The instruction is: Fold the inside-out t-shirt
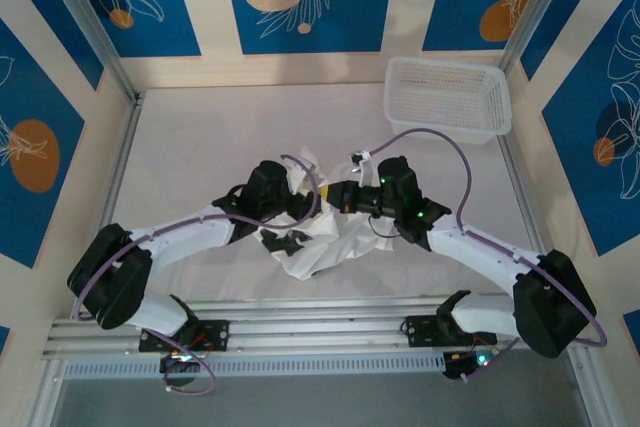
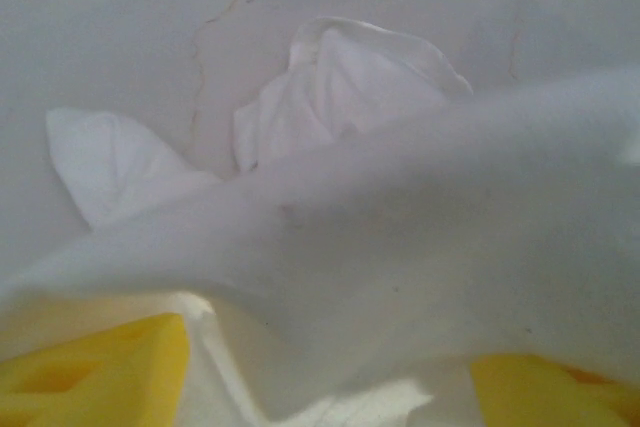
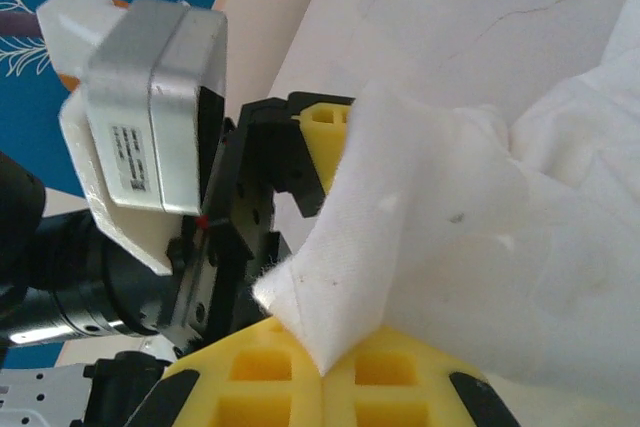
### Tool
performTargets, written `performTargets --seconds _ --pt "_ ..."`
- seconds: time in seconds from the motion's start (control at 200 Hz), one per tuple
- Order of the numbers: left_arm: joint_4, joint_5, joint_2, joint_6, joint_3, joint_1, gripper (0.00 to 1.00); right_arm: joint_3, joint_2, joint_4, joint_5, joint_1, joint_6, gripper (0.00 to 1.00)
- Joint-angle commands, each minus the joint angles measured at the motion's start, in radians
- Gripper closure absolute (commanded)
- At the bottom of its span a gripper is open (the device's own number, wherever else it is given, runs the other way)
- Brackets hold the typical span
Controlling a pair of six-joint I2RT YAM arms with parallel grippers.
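White inside-out t-shirt [image 1: 320,247], crumpled (long axis seemingly near-to-far)

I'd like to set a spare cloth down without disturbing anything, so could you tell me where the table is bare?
Bare: the far-left table between the left rail and the t-shirt, and the far strip left of the basket. Crowded: the middle, where the left arm and right arm meet on it.
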Motion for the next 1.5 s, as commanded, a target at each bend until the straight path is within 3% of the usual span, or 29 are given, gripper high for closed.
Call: performTargets --seconds 0.0,0.19,0.295,0.355,0.48,0.53,0.64,0.79,0.87,0.935,1.01,1.15,1.25,1.42,1.495 --pt "0.067 0.025 -0.008 0.168 -0.051 -0.027 0.22 0.037 -0.012 -0.007 0.011 0.004 0.006 1.00" --pt "0.101 -0.090 0.012 0.180 -0.034 -0.038 0.22 0.052 0.005 -0.007 0.000 0.004 0.010 1.00" --pt "0.097 -0.194 0.027 0.124 0.008 -0.037 0.29 0.064 0.009 -0.016 0.004 0.004 0.007 1.00" --pt "0.102 -0.230 0.020 0.096 0.017 -0.037 0.41 0.066 0.008 -0.034 0.022 0.001 0.005 1.00" --pt "0.013 -0.221 -0.023 0.031 0.056 -0.031 0.87 0.047 -0.003 -0.084 0.082 -0.022 0.025 1.00" --pt "-0.058 -0.179 -0.047 0.012 0.084 -0.027 1.00 0.041 -0.004 -0.114 0.093 -0.042 0.031 1.00" --pt "-0.242 -0.050 -0.116 -0.041 0.149 0.002 1.00 0.059 0.012 -0.237 0.132 -0.087 -0.038 1.00" --pt "-0.472 0.239 -0.186 -0.145 0.233 0.134 1.00 0.104 0.053 -0.444 0.396 -0.105 -0.278 1.00" --pt "-0.579 0.385 -0.178 -0.149 0.285 0.198 1.00 0.141 0.056 -0.520 0.450 -0.092 -0.365 1.00" --pt "-0.664 0.410 -0.161 -0.117 0.328 0.205 1.00 0.151 0.028 -0.519 0.427 -0.070 -0.399 1.00" --pt "-0.718 0.440 -0.138 -0.098 0.359 0.205 1.00 0.129 -0.020 -0.452 0.342 -0.045 -0.404 0.93" --pt "-0.683 0.497 -0.121 -0.128 0.362 0.205 1.00 0.083 -0.045 -0.273 0.122 -0.006 -0.388 0.55" --pt "-0.644 0.527 -0.121 -0.149 0.359 0.204 1.00 0.086 0.015 -0.206 0.094 0.006 -0.379 0.41" --pt "-0.660 0.505 -0.116 -0.131 0.366 0.206 1.00 0.142 0.149 -0.153 0.050 0.021 -0.365 0.36" --pt "-0.681 0.462 -0.113 -0.118 0.362 0.205 1.00 0.181 0.175 -0.188 0.075 0.021 -0.355 0.56"
